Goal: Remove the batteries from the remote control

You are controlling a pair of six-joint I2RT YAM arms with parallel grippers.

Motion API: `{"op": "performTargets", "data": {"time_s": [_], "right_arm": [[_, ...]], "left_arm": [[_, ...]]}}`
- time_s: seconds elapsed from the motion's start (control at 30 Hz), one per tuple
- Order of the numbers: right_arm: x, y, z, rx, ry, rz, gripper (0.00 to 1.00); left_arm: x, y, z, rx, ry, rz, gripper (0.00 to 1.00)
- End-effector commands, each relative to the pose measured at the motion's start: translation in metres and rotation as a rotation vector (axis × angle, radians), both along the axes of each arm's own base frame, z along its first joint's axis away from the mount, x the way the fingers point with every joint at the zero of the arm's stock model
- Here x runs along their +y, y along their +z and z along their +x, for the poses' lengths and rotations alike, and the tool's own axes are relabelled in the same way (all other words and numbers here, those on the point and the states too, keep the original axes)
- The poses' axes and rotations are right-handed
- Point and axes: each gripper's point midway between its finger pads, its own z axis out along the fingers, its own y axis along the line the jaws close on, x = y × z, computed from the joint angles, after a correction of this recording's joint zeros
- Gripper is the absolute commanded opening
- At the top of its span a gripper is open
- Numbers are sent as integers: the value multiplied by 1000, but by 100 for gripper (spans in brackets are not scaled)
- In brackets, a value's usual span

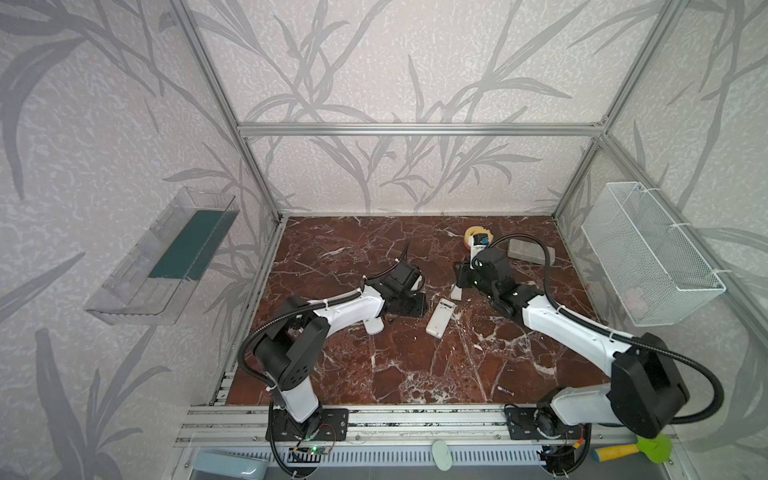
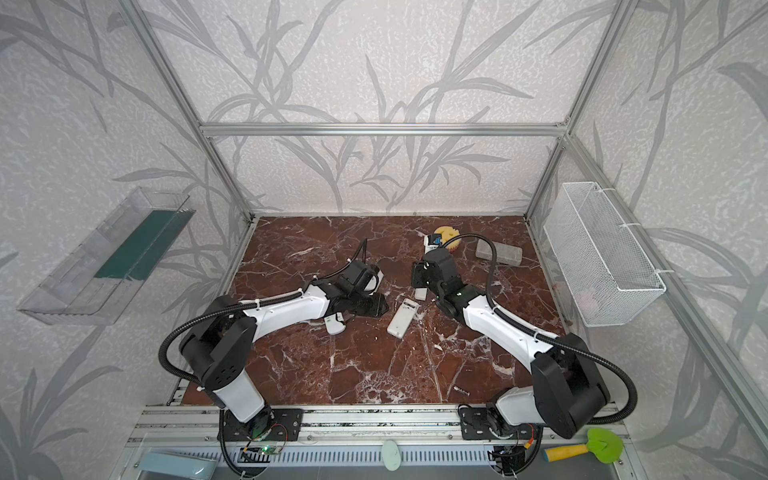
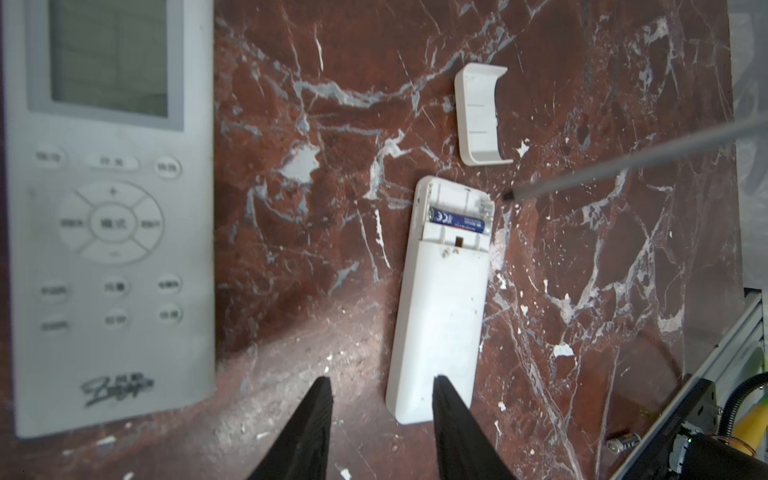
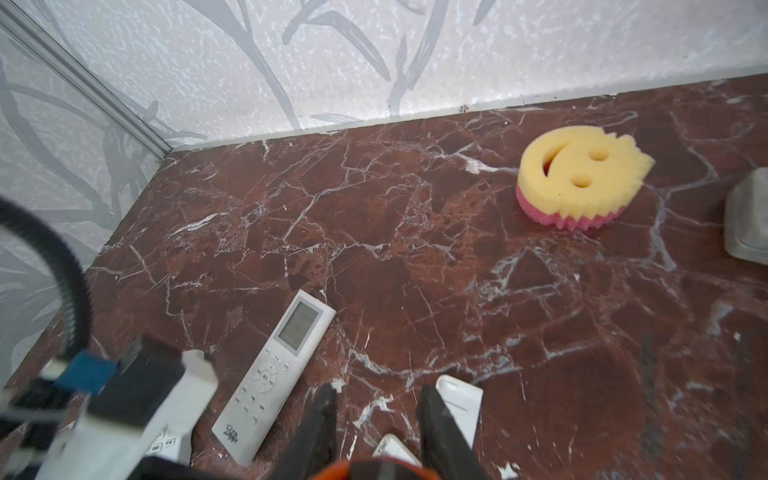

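My left tool point(image 3: 381, 380) is open, its two black fingers apart with nothing between them. It sits at the closed end of the remote point(image 3: 440, 299). One finger overlaps that end, and I cannot tell if it touches.

The remote lies back up on the red marble bench point(image 1: 374, 374), near the middle in both top views. Its battery bay is uncovered. One battery point(image 3: 457, 219), blue-labelled, lies crosswise in the bay. The white cover point(image 3: 478, 116) lies on the bench just beyond the open end, apart from the remote.

My right tool point(image 4: 379, 388) is closed on the orange handle of a screwdriver point(image 3: 623, 166). The grey shaft slants down, its tip just beside a corner of the open bay.

A loose battery point(image 1: 505, 390), silvery grey, lies near the bench's front edge, well apart from the remote. A big remote point(image 3: 108, 208) lies face up beside my left tool. A yellow sponge point(image 4: 577, 174) sits near the back wall.
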Motion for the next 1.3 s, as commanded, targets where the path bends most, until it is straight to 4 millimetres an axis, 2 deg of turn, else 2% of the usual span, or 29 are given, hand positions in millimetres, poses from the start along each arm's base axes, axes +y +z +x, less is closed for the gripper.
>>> {"op": "performTargets", "data": {"time_s": [0.0,0.13,0.33,0.47,0.67,0.83,1.27], "right_arm": [[12,9,17,-48,42,11,0],[15,-6,20,-25,54,-9,0],[11,-18,12,12,61,-39,0],[7,-23,4,40,66,-41,0],[-2,-26,-8,82,60,1,0],[-7,-24,-17,99,55,21,0],[-16,-49,-40,169,50,104,0]], "left_arm": [[-6,-2,-21,24,33,-28,42],[-12,-10,-42,68,70,-76,45],[-18,-14,-49,101,115,-131,48],[-17,-22,-46,109,125,-114,49],[-12,-29,-32,118,171,-112,50],[-5,-30,-23,108,188,-109,50],[-5,-32,-24,140,176,-128,50]]}}
